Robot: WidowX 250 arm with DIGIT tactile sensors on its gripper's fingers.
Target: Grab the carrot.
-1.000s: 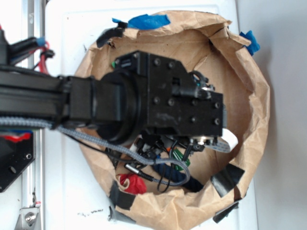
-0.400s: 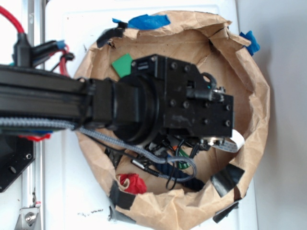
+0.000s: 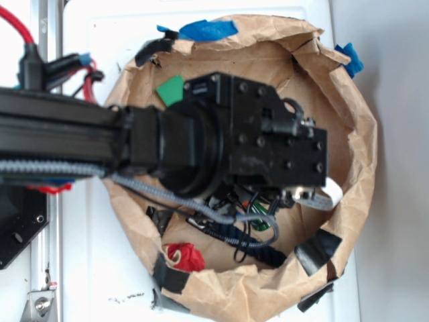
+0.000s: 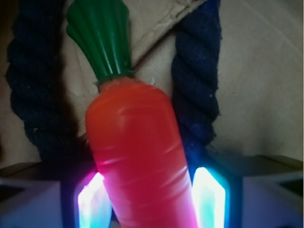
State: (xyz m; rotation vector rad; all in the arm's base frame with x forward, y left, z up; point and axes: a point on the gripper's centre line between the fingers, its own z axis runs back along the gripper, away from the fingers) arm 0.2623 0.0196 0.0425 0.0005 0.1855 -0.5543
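In the wrist view the glossy orange carrot [image 4: 137, 156] lies lengthwise on brown paper, its dark green stem [image 4: 102, 42] pointing away from me. My gripper [image 4: 149, 194] holds its lower body between the two glowing pads [image 4: 209, 199], which press in on either side, so it is shut on the carrot. A dark navy rope [image 4: 197, 85] runs along both sides of the carrot. In the exterior view the black wrist block [image 3: 268, 144] covers the gripper and nearly all of the carrot.
Everything sits inside a round brown paper basin [image 3: 355, 134] with raised crumpled walls. A flat green block [image 3: 171, 90] lies at the upper left, a red scrap [image 3: 184, 256] at the lower left. Rope [image 3: 268, 255] and cables trail under the arm.
The arm has shifted right across the basin, uncovering the green block, then sunk slightly over the last half second.
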